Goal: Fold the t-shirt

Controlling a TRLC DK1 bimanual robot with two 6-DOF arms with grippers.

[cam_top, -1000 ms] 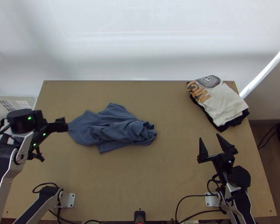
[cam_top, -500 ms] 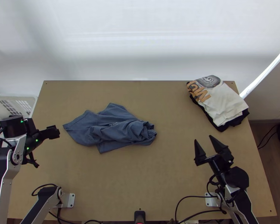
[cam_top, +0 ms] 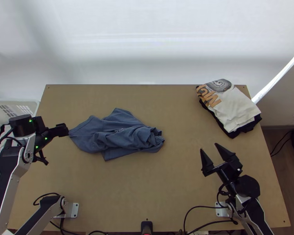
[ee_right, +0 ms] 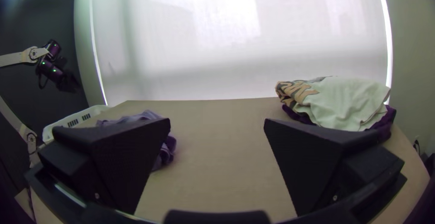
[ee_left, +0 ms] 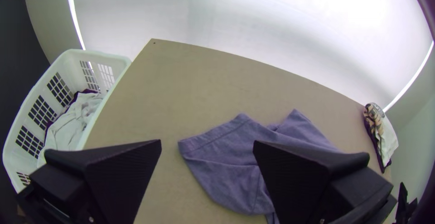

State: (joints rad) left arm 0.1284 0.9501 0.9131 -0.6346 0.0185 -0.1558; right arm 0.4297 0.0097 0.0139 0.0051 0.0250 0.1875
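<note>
Top view is showing the blue t-shirt (cam_top: 119, 138) lying bunched left of centre on the worktop (cam_top: 155, 192), its thickest rumples facing the right arm's side. Beside its flatter end the left end effector (ee_left: 208, 143) is hanging, and well apart the right end effector (cam_top: 208, 146), both gaping wide and gripping nothing. Spreading is probably coming first, ideally by pinching opposite edges and drawing them gently outward, low and level.
</note>
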